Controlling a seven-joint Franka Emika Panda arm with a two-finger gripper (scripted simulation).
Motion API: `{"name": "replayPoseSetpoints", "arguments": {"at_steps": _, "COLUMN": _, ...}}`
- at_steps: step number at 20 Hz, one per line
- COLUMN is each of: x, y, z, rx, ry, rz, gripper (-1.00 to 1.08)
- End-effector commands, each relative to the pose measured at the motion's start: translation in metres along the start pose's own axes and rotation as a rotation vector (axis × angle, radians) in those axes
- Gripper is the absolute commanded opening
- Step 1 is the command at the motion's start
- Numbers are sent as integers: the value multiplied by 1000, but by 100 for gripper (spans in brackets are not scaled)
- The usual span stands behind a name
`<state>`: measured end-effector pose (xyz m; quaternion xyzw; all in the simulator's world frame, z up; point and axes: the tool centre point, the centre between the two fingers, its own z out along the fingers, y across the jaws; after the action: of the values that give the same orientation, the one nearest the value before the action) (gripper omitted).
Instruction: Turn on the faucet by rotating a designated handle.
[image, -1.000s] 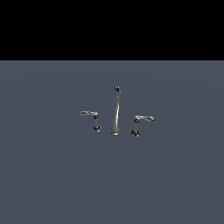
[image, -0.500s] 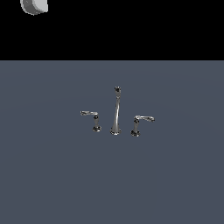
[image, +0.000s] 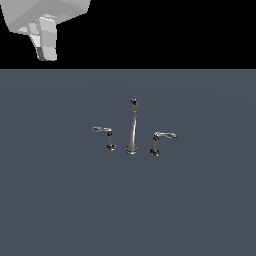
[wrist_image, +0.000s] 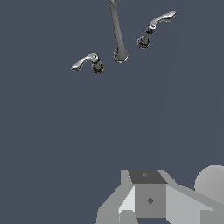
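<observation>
The faucet stands small and chrome in the middle of the grey floor, with its tall thin spout (image: 133, 127) between two short levers. The designated handle (image: 102, 131) is the lever on the exterior view's left, and its arm points left. The twin handle (image: 164, 136) points right. My gripper (image: 46, 54) hangs high at the exterior view's top left, far from the faucet. Its fingers look pressed together with no gap and nothing held. In the wrist view the designated handle (wrist_image: 85, 62), the spout (wrist_image: 117, 33) and the twin handle (wrist_image: 159, 19) lie well beyond my gripper (wrist_image: 146, 183).
A flat dark grey floor (image: 60, 200) surrounds the faucet on all sides. Above it the background is black. Part of the arm shows as a grey round shape (wrist_image: 212, 183) in the wrist view.
The gripper has come down into the exterior view's top left; earlier it was out of the frame. The faucet and both handles have not moved.
</observation>
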<state>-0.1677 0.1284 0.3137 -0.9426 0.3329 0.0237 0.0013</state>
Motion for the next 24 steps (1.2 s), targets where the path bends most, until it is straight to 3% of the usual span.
{"name": "replayPoseSetpoints", "arguments": {"at_steps": 1, "x": 5, "y": -11, "z": 11, "rx": 4, "ry": 1, "rz": 55, "gripper": -100}}
{"name": "replayPoseSetpoints", "arguments": {"at_steps": 24, "x": 72, "y": -86, "z": 102, "rx": 23, "ry": 10, "rz": 496, "gripper": -100}}
